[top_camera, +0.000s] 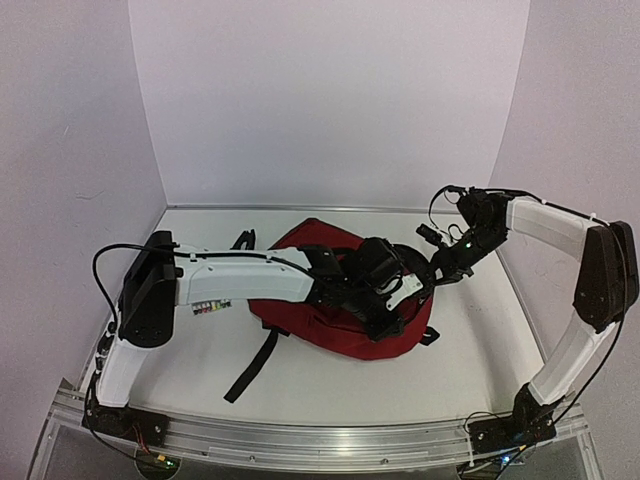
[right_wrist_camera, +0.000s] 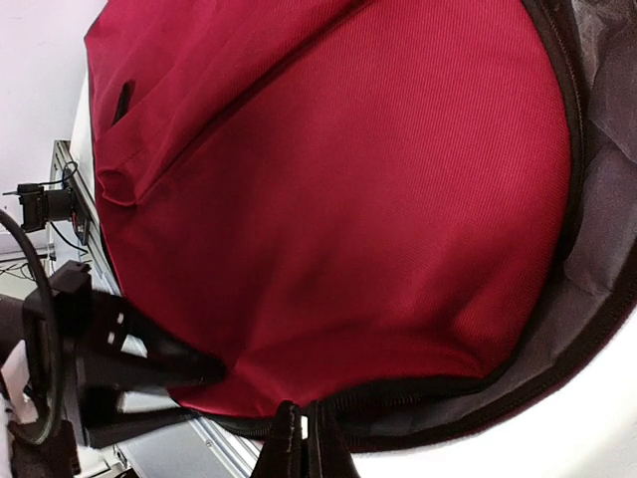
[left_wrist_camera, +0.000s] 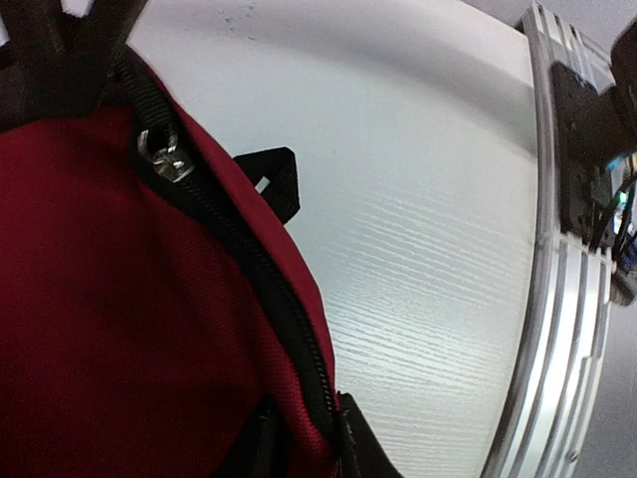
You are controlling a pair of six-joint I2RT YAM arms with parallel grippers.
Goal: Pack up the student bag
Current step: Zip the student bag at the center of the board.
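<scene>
The left arm (top_camera: 240, 278) hides the middle of the student bag (top_camera: 300, 325). The left fingers (left_wrist_camera: 45, 40) and the right fingers (right_wrist_camera: 287, 448) are cut off at the bottom edge. Whether the left ones grip anything cannot be told.

Centre: the student bag (top_camera: 310, 318) fills the middle of the surface (top_camera: 470, 350), and the left arm (top_camera: 240, 275) lies low across it.
Right: the right gripper (top_camera: 428, 283) is pinched onto the bag's rim, with open surface beyond it.
Near-left: a black strap (top_camera: 255, 362) trails across open surface.
Back: a narrow strip before the wall (top_camera: 330, 100).
Near edge: a metal rail (top_camera: 320, 435).
</scene>
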